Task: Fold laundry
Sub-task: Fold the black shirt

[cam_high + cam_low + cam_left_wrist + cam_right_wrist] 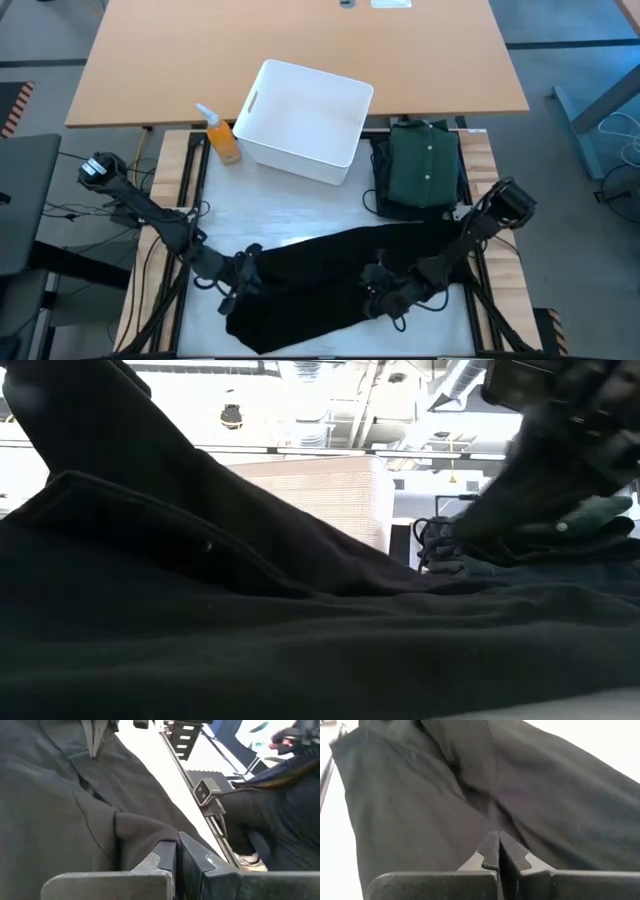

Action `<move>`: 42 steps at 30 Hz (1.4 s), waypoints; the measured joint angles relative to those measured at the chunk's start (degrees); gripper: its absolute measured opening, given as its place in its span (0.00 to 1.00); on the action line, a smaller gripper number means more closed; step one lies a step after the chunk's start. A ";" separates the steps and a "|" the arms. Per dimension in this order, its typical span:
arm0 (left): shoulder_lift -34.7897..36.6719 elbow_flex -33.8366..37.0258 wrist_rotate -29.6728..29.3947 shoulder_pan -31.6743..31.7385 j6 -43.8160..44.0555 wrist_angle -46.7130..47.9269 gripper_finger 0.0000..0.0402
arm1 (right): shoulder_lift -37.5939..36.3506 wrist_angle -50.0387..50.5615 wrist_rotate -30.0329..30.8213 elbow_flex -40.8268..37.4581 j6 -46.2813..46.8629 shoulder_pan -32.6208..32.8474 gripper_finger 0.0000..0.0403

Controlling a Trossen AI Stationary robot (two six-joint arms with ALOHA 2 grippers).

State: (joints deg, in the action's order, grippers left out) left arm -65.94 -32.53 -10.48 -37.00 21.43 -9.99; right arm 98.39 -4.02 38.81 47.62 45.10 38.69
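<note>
Soft black garment (330, 275) spread at table's six o'clock — left gripper (243, 283) and right gripper (378, 290) both clamped on its fabric

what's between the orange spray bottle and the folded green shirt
The white bin sits between the spray bottle and the green shirt, seen in the high view.

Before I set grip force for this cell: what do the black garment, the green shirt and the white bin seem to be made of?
Black garment: soft woven cloth, matte; it creases and drapes, with stitched seams showing in the wrist views. Green shirt: thin woven fabric, matte, with a buttoned placket, folded flat. White bin: probably rigid plastic, smooth with a slight sheen, with rounded moulded corners and a handle slot.
</note>
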 joint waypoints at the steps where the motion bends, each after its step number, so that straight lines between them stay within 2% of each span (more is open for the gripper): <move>1: -0.19 0.00 -0.28 -0.02 0.71 0.03 0.00 | 0.18 -1.53 -0.02 0.00 -0.58 -0.32 0.05; 7: -1.93 0.02 -2.12 -0.43 3.16 0.18 0.00 | 0.28 -9.54 0.00 0.07 -5.65 -1.44 0.05; 9: -1.98 0.02 -7.04 0.08 2.97 -0.42 0.00 | 0.30 -13.06 -0.02 0.07 -10.47 -1.88 0.05; 12: -1.41 0.02 -19.40 1.54 1.67 -2.36 0.00 | 0.30 -16.62 0.00 0.11 -18.38 -2.89 0.06; 14: -0.25 0.04 -24.66 2.81 -0.97 -5.59 0.00 | 0.30 -18.54 0.00 0.11 -23.59 -3.45 0.08; 17: 1.96 0.00 -24.63 4.76 -6.01 -9.43 0.00 | 0.30 -19.27 0.00 0.11 -30.13 -4.85 0.13; 21: 4.47 0.00 -23.65 6.64 -7.21 -10.07 0.00 | 0.33 -19.03 -0.13 0.49 -32.10 -6.61 0.22; 24: 4.89 0.00 -23.38 7.07 -6.46 -8.44 0.00 | 0.35 -19.24 -4.96 1.38 -34.14 -7.76 0.31; 27: 4.88 0.00 -23.25 7.61 -5.38 -7.36 0.00 | 2.57 -19.41 -7.29 3.05 -39.31 -8.07 0.40; 32: 4.86 0.02 -23.26 7.85 -2.90 -6.47 0.00 | 10.58 -18.99 -9.99 9.21 -50.67 -7.80 0.53; 34: 4.88 0.02 -23.17 7.85 -2.06 -6.46 0.00 | 14.11 -18.94 -6.70 12.90 -55.07 -7.41 0.55; 39: 4.86 0.02 -23.15 7.85 -1.59 -5.89 0.00 | 20.17 -15.85 8.66 22.10 -64.36 -6.08 0.55; 42: 4.86 0.02 -23.15 7.85 -1.47 -6.02 0.00 | 23.29 -11.16 10.64 26.50 -65.07 -6.05 0.55</move>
State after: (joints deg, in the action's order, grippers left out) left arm -61.08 -32.51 -33.63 -29.15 19.96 -16.01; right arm 121.69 -15.18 49.45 74.11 -19.97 32.64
